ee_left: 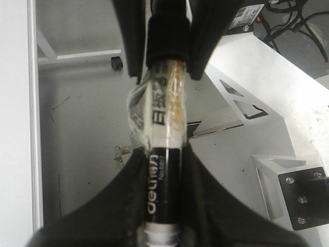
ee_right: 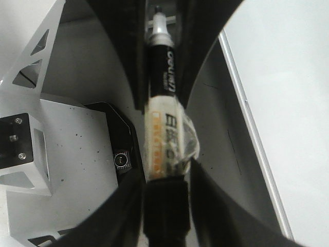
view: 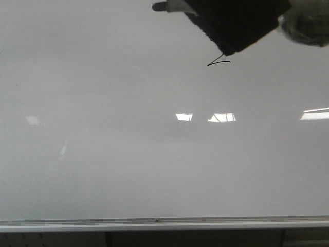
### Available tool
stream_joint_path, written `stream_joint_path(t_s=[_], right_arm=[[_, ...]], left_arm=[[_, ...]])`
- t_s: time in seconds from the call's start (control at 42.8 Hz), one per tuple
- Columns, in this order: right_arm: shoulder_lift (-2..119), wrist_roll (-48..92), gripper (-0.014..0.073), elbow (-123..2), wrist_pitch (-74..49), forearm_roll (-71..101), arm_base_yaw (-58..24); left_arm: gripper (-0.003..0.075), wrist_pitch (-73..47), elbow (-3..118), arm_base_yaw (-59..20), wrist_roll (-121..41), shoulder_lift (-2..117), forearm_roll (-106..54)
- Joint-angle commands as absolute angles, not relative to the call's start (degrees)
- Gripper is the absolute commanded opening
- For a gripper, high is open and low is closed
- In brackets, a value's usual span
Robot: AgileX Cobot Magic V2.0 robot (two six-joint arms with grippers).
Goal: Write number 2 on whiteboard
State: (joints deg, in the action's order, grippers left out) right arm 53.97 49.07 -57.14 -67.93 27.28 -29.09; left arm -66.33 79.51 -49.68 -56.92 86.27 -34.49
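Note:
The whiteboard [view: 128, 170] fills the front view, with a silver rim [view: 154, 222] along its lower edge. Near the top sits the number 2 [view: 219, 63]; only its slanting base stroke shows, because a dark gripper mass [view: 236, 23] covers the rest. A marker [ee_left: 164, 118] with a taped label spans both grippers. My left gripper [ee_left: 163, 170] is shut on its black printed barrel near the white tip end. My right gripper [ee_right: 164, 190] is shut on the black cap end of the marker [ee_right: 164, 139]. Each gripper shows in the other's wrist view, the right gripper [ee_left: 167, 56] and the left gripper [ee_right: 162, 77].
Bright light reflections [view: 221, 118] lie across the board's middle. White metal brackets [ee_left: 267, 108] and a black mount [ee_left: 303, 198] stand beside the arms. The board's edge [ee_right: 257, 134] runs close by, with grey floor [ee_left: 82, 134] below.

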Motion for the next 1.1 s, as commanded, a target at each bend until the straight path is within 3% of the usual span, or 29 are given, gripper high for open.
stream_joint_path(t_s=[0.0, 0.07, 0.21, 0.374, 0.561, 0.841, 1.074], right_arm=[[53.4, 49.5, 0.0433, -59.0, -66.2, 29.5, -28.9], [52.8, 48.6, 0.0480, -59.1, -66.3, 28.1, -28.5], [50.5, 42.1, 0.0483, -59.1, -66.6, 22.9, -25.2], [47.8, 33.3, 0.0475, -59.1, -66.6, 16.2, -20.3], [47.4, 32.7, 0.0466, -58.9, -66.7, 15.9, -17.8], [47.4, 32.7, 0.0466, -58.9, -66.4, 15.9, -17.8], [47.4, 32.7, 0.0466, -58.9, -63.8, 16.0, -17.8]], left_arm=[[-0.0008, -65.0, 81.5, -49.8, -56.0, 84.3, -37.6], [-0.0020, -65.0, 81.5, -49.8, -55.2, 84.3, -37.0], [-0.0020, -64.5, 81.6, -49.8, -48.9, 84.2, -29.7], [-0.0020, -64.7, 84.0, -49.8, -31.6, 84.1, -9.7], [-0.0020, -66.0, 86.9, -47.6, -10.0, 83.3, 11.2], [-0.0020, -56.2, 76.1, -28.5, -1.4, 69.3, 9.9], [-0.0020, -32.6, 52.7, -14.2, 4.0, 52.5, 8.8]])
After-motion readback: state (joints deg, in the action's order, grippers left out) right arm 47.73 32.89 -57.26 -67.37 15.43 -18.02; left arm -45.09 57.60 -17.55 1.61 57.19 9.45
